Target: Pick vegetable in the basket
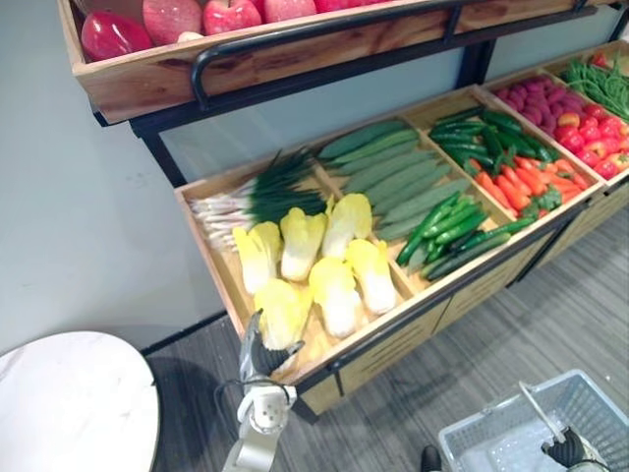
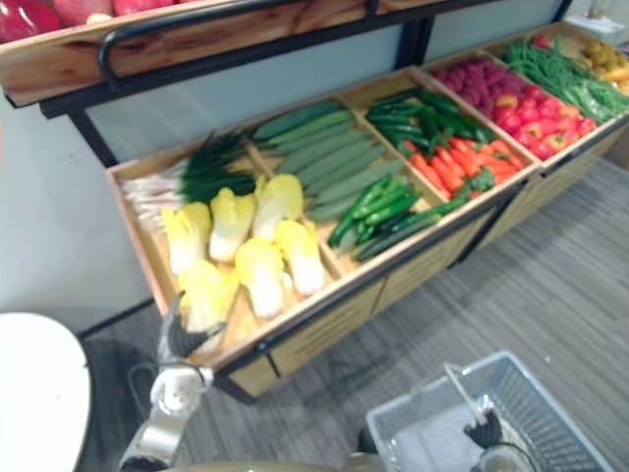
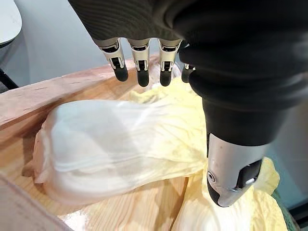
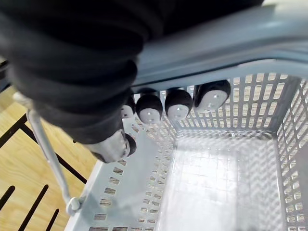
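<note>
Nearest, on the right, the right hand point(image 4: 178, 103) is curled round the handle point(image 4: 216, 53) of the empty grey plastic basket point(image 1: 491, 433). Farther left, the left hand point(image 3: 139, 62) hovers with fingers spread over the nearest napa cabbage point(image 3: 106, 139), in the wooden bin's point(image 1: 214, 265) near-left corner. The cabbage looks light and leafy (and likely bruisable), so the firmer white stem end seems the best hold.

Open room lies straight above the napa cabbages point(image 1: 334, 285). From them, the apple crate point(image 1: 246, 64) overhangs at 12 o'clock and the wooden front lip point(image 1: 383, 329) stands at 6. The basket point(image 1: 600, 388) at 5 o'clock is open-topped.
</note>
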Available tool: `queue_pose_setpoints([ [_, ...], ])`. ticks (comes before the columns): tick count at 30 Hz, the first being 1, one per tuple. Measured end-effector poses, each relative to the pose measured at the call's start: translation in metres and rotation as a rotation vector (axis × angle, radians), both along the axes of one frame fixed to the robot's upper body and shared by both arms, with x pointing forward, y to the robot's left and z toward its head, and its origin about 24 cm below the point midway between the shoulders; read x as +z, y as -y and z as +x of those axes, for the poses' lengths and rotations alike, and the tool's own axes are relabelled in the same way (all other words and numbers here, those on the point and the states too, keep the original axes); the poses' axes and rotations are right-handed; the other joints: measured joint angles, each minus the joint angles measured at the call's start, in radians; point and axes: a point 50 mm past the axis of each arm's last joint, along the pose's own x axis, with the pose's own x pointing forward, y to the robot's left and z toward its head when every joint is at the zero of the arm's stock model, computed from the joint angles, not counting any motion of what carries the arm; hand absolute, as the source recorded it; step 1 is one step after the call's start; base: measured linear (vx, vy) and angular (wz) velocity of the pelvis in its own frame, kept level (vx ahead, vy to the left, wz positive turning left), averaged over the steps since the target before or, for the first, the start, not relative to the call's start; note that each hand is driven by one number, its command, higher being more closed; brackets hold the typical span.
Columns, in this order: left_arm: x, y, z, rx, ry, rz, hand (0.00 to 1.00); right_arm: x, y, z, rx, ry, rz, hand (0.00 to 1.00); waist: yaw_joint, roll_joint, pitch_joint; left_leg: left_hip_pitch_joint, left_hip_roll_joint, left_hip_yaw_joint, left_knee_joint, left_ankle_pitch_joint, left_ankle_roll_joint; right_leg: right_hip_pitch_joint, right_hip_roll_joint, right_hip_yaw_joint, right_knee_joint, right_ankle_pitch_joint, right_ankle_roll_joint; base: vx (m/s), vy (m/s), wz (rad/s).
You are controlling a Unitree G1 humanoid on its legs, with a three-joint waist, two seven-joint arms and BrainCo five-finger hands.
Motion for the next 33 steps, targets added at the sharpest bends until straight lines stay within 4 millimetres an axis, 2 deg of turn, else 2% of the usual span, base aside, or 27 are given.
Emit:
queue_pose_setpoints([
  [3,-0.009,-0.001,-0.004,0.007,-0.047,-0.007,0.00,0.001,0.000,0.002,0.002,0.008,-0.003,1.00,-0.001,0.007,0.006,0.001,0.004,0.014,0.001,-0.005,-0.001,-0.007,0.006,0.009,0.000,0.000,0.000,-0.01,-0.036,-0.13],
  [7,-0.010,0.000,0.001,0.007,-0.050,-0.013,0.00,0.001,0.000,0.000,-0.003,0.008,-0.011,1.00,-0.001,0.013,0.017,0.001,0.007,0.017,0.001,-0.006,-0.003,-0.010,0.010,0.013,0.000,0.000,0.000,0.00,-0.035,-0.03],
  [16,-0.012,-0.003,0.014,0.069,-0.047,-0.017,0.00,0.002,-0.001,0.007,0.036,0.012,-0.035,1.00,-0.003,0.014,0.021,-0.020,0.007,0.045,0.002,-0.007,-0.005,-0.058,0.016,0.042,0.001,0.000,0.000,-0.01,-0.044,-0.10],
  [27,-0.024,-0.014,0.017,0.183,-0.097,0.026,0.00,0.004,-0.009,0.021,0.139,0.015,-0.048,1.00,-0.003,0.014,0.031,-0.013,0.015,0.074,0.020,-0.016,-0.015,-0.068,0.031,0.084,0.003,0.000,0.000,-0.03,-0.053,-0.12],
  [28,-0.025,-0.015,0.017,0.188,-0.100,0.025,1.00,0.004,-0.009,0.022,0.157,0.014,-0.051,1.00,-0.004,0.014,0.031,-0.010,0.016,0.077,0.020,-0.019,-0.015,-0.067,0.033,0.086,0.003,0.000,0.000,-0.04,-0.044,-0.12],
  [33,-0.027,-0.025,0.018,0.210,-0.125,0.045,1.00,0.012,-0.005,0.024,0.233,0.021,-0.080,1.00,-0.004,0.013,0.031,0.022,0.026,0.100,0.020,-0.034,-0.025,-0.054,0.048,0.107,0.002,-0.001,-0.002,-0.04,-0.051,-0.14],
])
